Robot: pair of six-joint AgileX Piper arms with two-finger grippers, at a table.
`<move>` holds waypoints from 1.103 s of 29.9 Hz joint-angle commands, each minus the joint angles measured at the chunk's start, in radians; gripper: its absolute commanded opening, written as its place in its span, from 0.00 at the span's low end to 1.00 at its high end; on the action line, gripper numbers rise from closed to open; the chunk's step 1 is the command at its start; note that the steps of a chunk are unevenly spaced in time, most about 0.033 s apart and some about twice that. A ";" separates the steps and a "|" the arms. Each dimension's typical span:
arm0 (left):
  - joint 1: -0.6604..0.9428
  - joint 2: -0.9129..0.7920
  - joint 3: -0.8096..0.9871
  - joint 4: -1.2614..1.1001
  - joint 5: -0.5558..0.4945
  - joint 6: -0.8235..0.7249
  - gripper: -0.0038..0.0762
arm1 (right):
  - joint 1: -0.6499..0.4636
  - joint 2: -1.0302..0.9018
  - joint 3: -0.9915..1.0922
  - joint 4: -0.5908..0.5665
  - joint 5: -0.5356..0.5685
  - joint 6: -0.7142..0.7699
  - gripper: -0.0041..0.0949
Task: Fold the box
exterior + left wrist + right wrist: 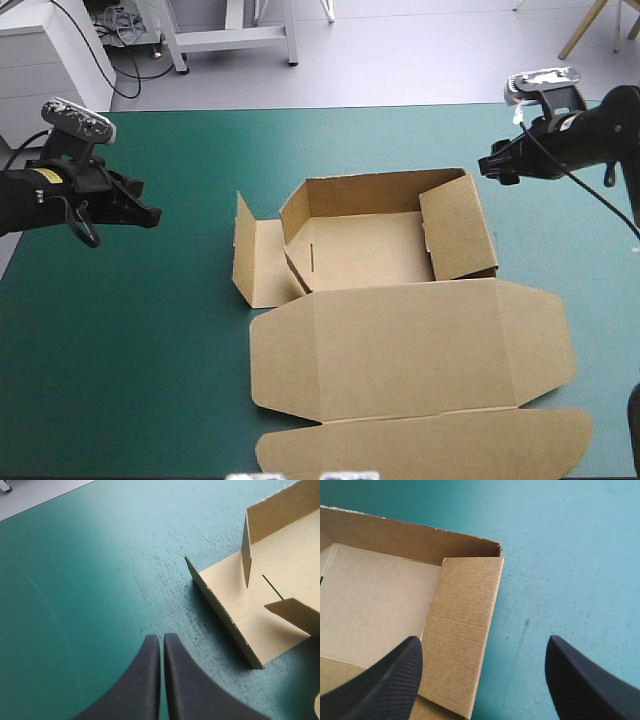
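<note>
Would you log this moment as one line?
box: left flap untucked, lid flat | left gripper: shut, clear of box | right gripper: open, clear of box

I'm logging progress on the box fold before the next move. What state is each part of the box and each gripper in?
box: open tray, partly formed, empty.
lid: lying flat, open.
left side panel: lying out flat, not tucked, outer flap tilted up.
right wall: raised and folded in.
left gripper: fingers shut, empty, off the box.
right gripper: fingers open, empty.
</note>
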 commanded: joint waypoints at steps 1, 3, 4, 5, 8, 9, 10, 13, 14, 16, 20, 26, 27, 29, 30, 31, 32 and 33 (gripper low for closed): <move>0.000 -0.027 -0.022 -0.025 -0.045 -0.001 0.04 | -0.004 -0.086 -0.024 -0.031 -0.030 0.011 0.69; 0.000 -0.027 -0.019 -0.025 -0.038 -0.001 0.04 | -0.004 -0.097 -0.015 -0.033 -0.030 0.013 0.69; 0.000 -0.027 -0.017 -0.025 -0.038 -0.001 0.04 | -0.004 -0.097 -0.010 -0.031 -0.030 0.016 0.69; 0.000 -0.029 -0.015 -0.025 -0.038 0.001 0.04 | -0.004 -0.097 -0.002 -0.029 -0.030 0.022 0.69; 0.000 -0.029 -0.015 -0.025 -0.040 0.001 0.04 | -0.004 -0.090 0.054 -0.010 -0.030 0.021 0.69; 0.000 -0.029 -0.015 -0.025 -0.040 0.001 0.04 | -0.004 -0.085 0.078 -0.010 -0.030 0.021 0.69; 0.000 -0.029 -0.015 -0.025 -0.040 0.001 0.04 | -0.004 -0.083 0.103 -0.010 -0.030 0.021 0.69; 0.000 -0.027 -0.015 -0.025 -0.043 0.001 0.04 | -0.004 -0.067 0.164 -0.010 -0.035 0.018 0.69; 0.000 -0.027 -0.015 -0.028 -0.043 0.001 0.04 | -0.004 -0.062 0.180 -0.009 -0.037 0.018 0.69; 0.000 -0.027 -0.014 -0.033 -0.043 0.001 0.04 | -0.004 -0.039 0.203 0.015 -0.048 0.016 0.69; 0.000 -0.027 -0.004 -0.038 -0.034 -0.001 0.04 | -0.004 0.028 0.210 0.079 -0.044 -0.010 0.69; 0.000 -0.027 -0.004 -0.038 -0.032 -0.001 0.04 | -0.004 0.137 0.210 0.119 -0.095 -0.056 0.69; 0.000 -0.027 -0.004 -0.038 -0.032 -0.001 0.04 | -0.004 0.157 0.210 0.119 -0.099 -0.058 0.69; 0.000 -0.027 -0.004 -0.038 -0.032 -0.001 0.04 | -0.004 0.194 0.210 0.119 -0.099 -0.058 0.69; 0.000 -0.027 -0.004 -0.038 -0.032 -0.001 0.04 | -0.004 0.211 0.210 0.119 -0.099 -0.058 0.69; 0.000 -0.027 -0.004 -0.038 -0.032 -0.001 0.04 | -0.004 0.226 0.210 0.119 -0.099 -0.058 0.69; 0.000 -0.027 -0.004 -0.038 -0.032 -0.001 0.04 | -0.004 0.238 0.210 0.123 -0.099 -0.058 0.69; 0.000 -0.027 -0.004 -0.038 -0.032 -0.001 0.04 | -0.004 0.252 0.210 0.125 -0.099 -0.058 0.69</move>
